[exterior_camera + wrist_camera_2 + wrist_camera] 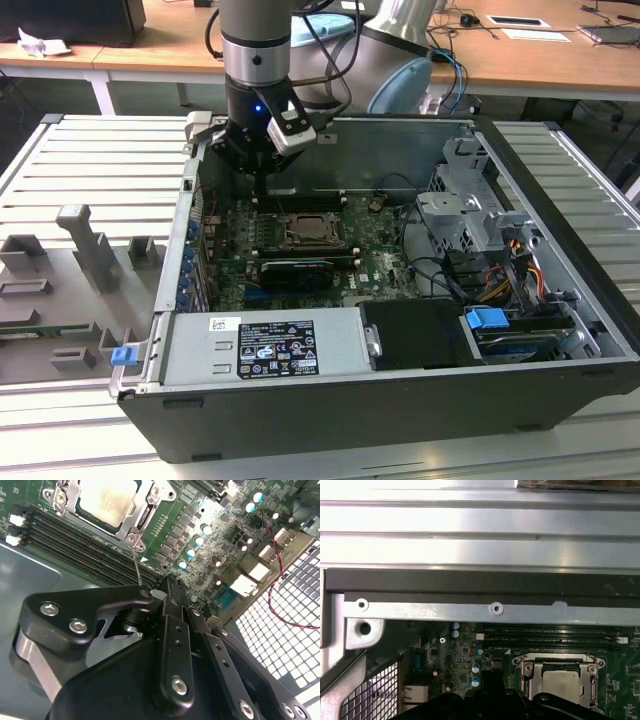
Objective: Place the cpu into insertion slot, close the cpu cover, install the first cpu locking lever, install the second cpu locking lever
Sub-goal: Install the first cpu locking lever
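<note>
Already cpu [107, 500] under cpu cover [74, 495], pincer [159, 594] at locking lever [136, 562] tip

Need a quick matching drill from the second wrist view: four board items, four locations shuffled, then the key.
Items
1. thin red wire
2. pale silvery square cpu
3. long black memory slots
4. thin bare-metal lever rod

Places
A. inside the window of the silvery metal cpu cover
B. runs from that cover's corner to the black tool
C. lined up in parallel beside that cover
D. runs by the perforated metal panel

Pairs: 1-D, 2-A, 3-C, 4-B
</note>
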Action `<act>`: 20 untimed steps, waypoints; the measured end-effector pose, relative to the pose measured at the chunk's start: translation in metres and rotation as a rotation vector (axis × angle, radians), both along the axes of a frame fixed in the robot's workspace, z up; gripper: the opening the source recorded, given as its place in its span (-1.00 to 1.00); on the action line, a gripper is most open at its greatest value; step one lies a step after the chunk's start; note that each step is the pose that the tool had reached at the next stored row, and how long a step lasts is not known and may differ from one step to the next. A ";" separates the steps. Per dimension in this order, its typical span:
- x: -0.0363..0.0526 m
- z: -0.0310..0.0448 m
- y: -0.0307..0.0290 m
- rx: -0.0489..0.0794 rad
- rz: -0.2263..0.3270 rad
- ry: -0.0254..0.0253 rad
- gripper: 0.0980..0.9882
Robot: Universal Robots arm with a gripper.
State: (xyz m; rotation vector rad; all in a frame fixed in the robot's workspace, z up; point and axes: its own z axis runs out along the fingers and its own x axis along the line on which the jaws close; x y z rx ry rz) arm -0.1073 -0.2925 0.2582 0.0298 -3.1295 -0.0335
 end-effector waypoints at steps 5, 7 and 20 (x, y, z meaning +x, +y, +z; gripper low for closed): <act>0.0000 -0.0002 0.0022 0.000 0.000 0.0000 -0.98; 0.0000 -0.0001 0.0030 0.000 0.000 0.0000 -0.98; 0.0000 -0.0005 0.0109 0.000 0.000 0.0000 -0.98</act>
